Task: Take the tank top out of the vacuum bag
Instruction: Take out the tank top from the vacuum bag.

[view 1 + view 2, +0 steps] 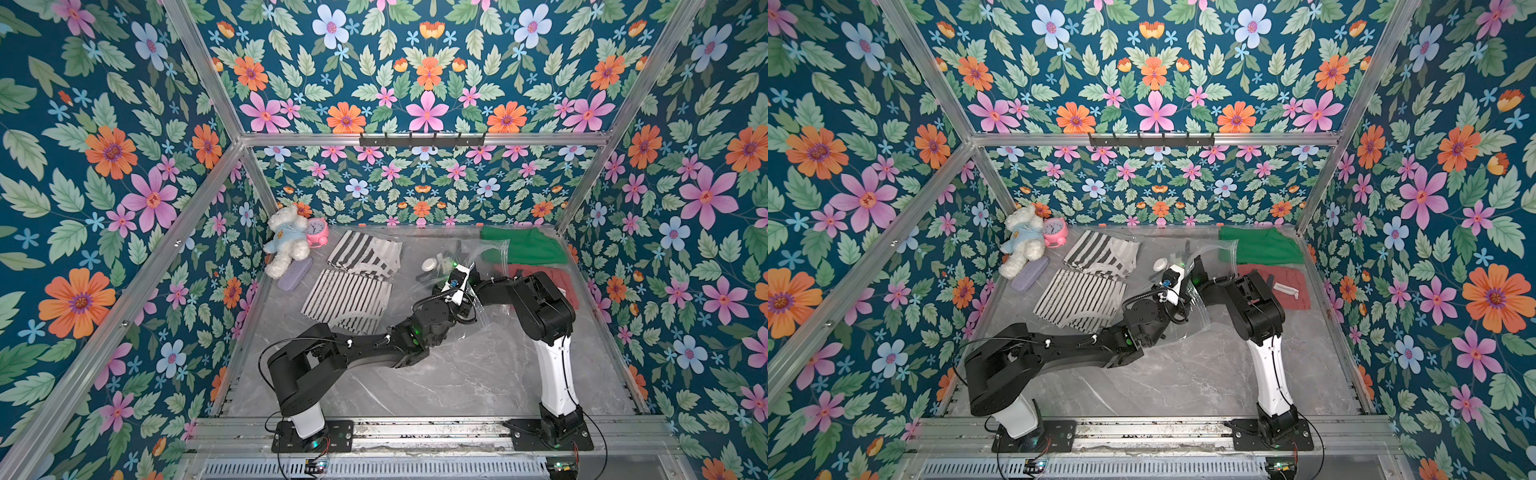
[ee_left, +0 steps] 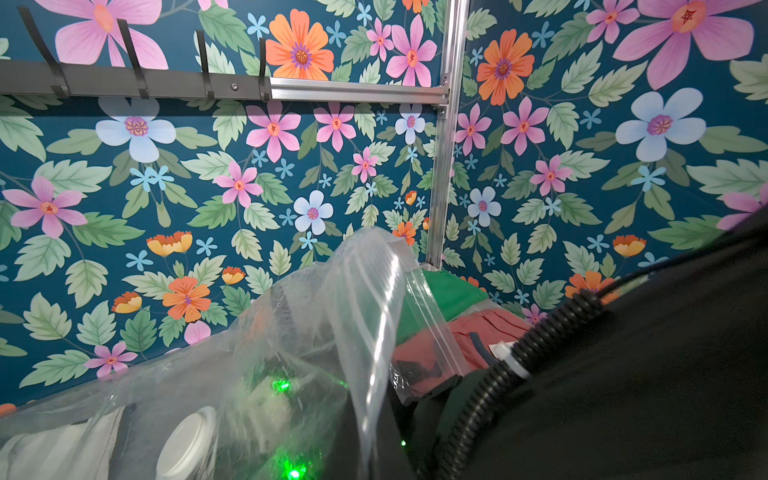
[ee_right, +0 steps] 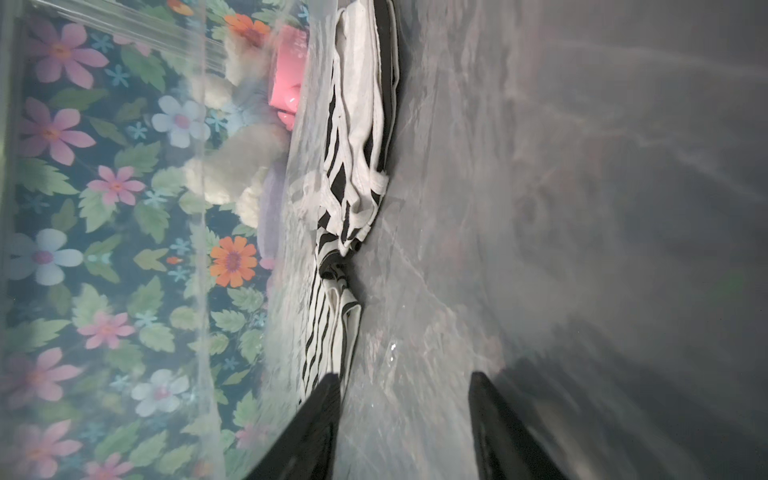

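Clear film of the vacuum bag (image 2: 365, 299) is tented up by the left gripper (image 1: 464, 267), whose fingers are pressed together on it. Inside the mouth, the right gripper (image 3: 403, 376) is nearer, fingers spread and empty. The striped tank top (image 3: 361, 124) lies well ahead, off one fingertip, lengthwise along their reach, apparently at the bag's closed end.

Legible text: none in any view.
Pink alarm clock (image 1: 318, 231), left of frame centre in both top views: dial marks present, numerals too small to read.
White tag (image 1: 1285, 289) on red garment (image 1: 1293, 276), right of frame centre in top view: print unresolved.
Teddy bear (image 1: 286, 249), beside clock: orange emblem on blue shirt, no lettering resolved.
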{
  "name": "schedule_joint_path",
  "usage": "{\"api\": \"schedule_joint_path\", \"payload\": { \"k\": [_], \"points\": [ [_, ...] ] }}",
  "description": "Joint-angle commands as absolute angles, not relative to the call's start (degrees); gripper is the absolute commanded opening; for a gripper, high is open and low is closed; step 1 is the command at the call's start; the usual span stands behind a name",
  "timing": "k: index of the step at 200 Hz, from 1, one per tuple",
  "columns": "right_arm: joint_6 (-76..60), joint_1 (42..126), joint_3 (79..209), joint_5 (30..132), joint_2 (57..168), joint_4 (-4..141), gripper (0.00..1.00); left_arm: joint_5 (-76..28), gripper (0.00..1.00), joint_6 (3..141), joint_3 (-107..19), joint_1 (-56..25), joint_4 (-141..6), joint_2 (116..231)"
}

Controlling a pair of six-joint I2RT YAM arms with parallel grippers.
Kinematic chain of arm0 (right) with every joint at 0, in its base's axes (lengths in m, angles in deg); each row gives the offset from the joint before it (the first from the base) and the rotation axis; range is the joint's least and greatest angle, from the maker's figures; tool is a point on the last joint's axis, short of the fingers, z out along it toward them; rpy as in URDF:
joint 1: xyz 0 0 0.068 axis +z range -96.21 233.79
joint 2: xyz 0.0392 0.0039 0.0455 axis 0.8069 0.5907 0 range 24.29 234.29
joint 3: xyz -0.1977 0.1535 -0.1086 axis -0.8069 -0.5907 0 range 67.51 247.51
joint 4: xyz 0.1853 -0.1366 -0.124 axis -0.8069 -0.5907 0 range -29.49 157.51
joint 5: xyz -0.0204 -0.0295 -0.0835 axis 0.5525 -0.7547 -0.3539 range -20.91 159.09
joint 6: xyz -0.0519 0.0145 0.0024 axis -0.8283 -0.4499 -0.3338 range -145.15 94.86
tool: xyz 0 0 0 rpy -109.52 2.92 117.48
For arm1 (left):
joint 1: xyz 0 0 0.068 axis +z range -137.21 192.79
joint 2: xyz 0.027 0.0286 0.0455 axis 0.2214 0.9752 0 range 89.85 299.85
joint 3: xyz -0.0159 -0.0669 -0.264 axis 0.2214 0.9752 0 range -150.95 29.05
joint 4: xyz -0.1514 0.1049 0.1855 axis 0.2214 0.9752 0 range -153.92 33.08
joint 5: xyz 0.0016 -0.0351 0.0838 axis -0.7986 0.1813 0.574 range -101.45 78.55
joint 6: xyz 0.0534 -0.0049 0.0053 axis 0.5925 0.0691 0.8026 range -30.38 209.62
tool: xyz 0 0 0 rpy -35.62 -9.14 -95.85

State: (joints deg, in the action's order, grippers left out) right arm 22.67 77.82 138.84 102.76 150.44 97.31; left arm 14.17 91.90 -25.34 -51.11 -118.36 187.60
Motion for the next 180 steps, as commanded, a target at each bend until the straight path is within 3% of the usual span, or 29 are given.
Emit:
{"api": "schedule_joint_path", "payload": {
  "k": [1,108,180],
  "points": [
    [23.4,77.8,139.5,102.6,150.5,98.1,0.53,13.3,0.0,92.1,-25.0,-51.2,-121.2,186.8],
    [33.5,79.7,147.1,108.7,160.2,113.0,0.53,4.8,0.0,90.1,-23.7,-51.4,-124.3,184.9],
    [33.3,81.7,155.9,101.8,167.5,104.5,0.53,4.5,0.0,89.8,-23.7,-51.6,-125.1,186.3]
  ]
}}
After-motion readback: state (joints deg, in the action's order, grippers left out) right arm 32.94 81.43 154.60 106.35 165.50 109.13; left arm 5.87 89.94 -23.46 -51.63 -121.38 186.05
